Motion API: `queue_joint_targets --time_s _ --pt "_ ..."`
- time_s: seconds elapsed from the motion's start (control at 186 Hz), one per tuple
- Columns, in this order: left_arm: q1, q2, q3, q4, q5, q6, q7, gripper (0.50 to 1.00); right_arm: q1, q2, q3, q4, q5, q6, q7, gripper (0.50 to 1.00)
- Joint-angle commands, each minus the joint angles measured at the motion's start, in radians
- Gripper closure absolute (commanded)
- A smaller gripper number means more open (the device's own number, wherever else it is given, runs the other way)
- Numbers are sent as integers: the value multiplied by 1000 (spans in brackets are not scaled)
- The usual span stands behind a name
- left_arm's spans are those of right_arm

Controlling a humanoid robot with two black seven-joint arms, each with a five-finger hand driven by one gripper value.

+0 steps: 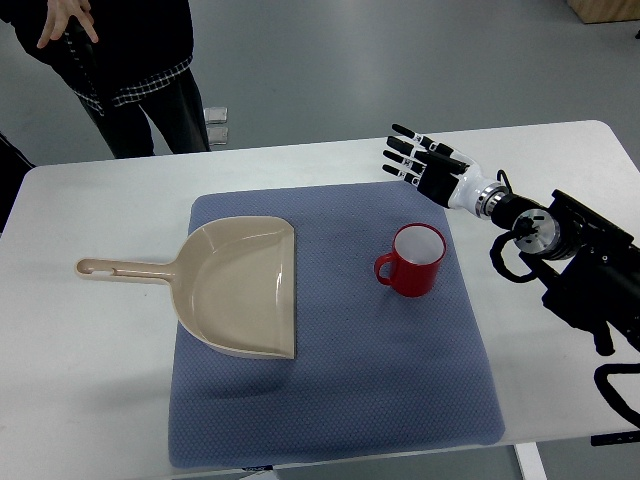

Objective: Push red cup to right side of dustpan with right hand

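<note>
A red cup (413, 261) with a white inside stands upright on the blue mat (340, 400), its handle pointing left. A beige dustpan (243, 287) lies on the mat's left part, handle pointing left, open edge facing the cup. The cup is to the right of the dustpan with a gap between them. My right hand (412, 158) hovers above the mat's far right corner, behind the cup and apart from it, fingers spread and empty. The left arm is out of view.
The mat lies on a white table (90, 380). A person in dark clothes (120, 60) stands behind the table's far left corner, one hand raised. My right arm's black body (585, 265) lies over the table's right side.
</note>
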Motion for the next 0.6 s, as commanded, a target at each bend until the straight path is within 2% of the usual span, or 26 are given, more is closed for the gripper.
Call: queue_joint_targets --time_s 0.0,0.592 --pt "1 0 0 0 0 2 0 500 -2 2 0 0 0 0 0 572" --pt "-1 0 3 -3 0 0 0 500 0 -13 2 0 8 1 18 572"
